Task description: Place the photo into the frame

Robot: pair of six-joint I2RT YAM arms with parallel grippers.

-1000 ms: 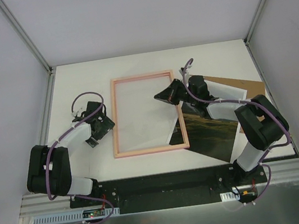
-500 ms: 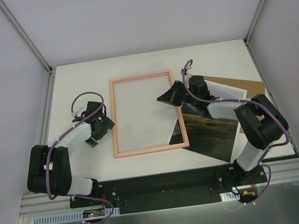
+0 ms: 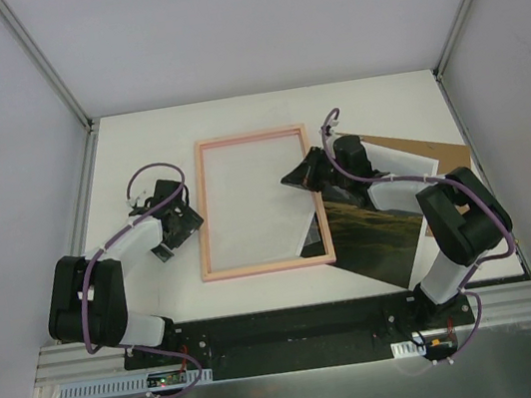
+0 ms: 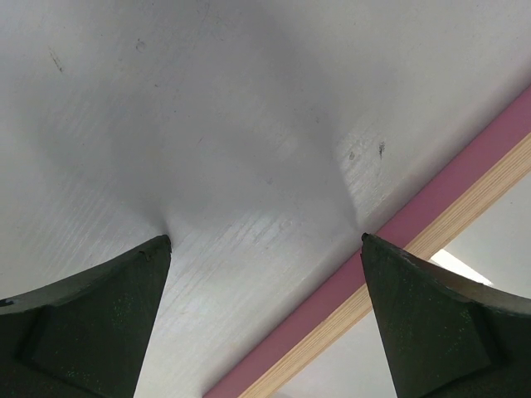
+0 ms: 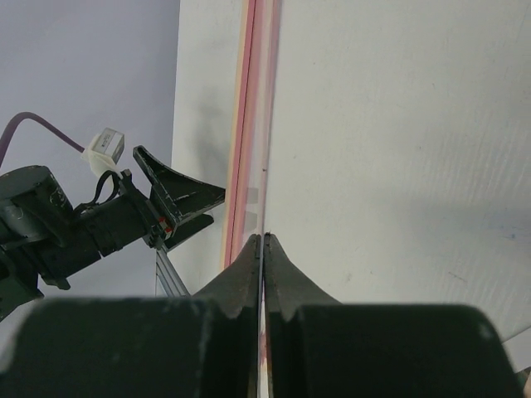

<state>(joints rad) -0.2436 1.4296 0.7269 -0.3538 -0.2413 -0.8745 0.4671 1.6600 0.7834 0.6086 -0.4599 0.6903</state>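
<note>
Top external: the frame point(image 3: 248, 137) lies flat, with only a corner of the photo point(image 3: 378, 237) inside it at the near right and the rest lying outside to the right. The right gripper point(image 5: 263, 242), fingers pressed together, is raised near the frame's right rail, while the left gripper point(image 4: 265, 239), spread wide, hovers by the left rail. A brown board point(image 3: 435, 154) lies beneath the right arm.

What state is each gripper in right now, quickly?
Left gripper: open, holding nothing.
Right gripper: closed on the edge of a clear sheet.
</note>
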